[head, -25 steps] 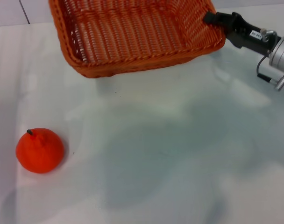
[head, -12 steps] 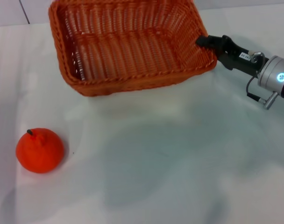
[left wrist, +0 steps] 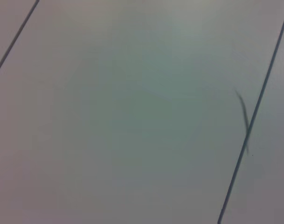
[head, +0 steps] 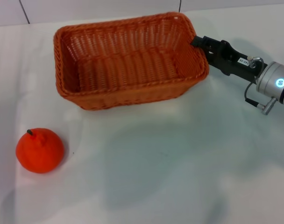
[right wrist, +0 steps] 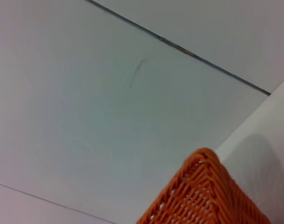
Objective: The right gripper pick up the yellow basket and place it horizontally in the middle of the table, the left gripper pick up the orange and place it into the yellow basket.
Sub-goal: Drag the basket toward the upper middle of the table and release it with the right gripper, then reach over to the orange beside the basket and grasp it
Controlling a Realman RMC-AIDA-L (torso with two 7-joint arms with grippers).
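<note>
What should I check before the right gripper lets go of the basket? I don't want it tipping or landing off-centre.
1. Right gripper holds the yellow basket at its right-end rim: ok.
2. Basket level, opening up: ok.
3. Basket fully resting on the table: cannot tell.
4. Basket lies horizontally: ok; it sits toward the far side rather than mid-table: not ok.
5. Orange clear of the basket, near left: ok.
6. Left gripper out of the way: not in view, cannot tell.

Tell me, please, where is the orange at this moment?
In the head view the orange sits on the table at the robot's near left, apart from the yellow basket, which the right gripper holds at its right end.
</note>
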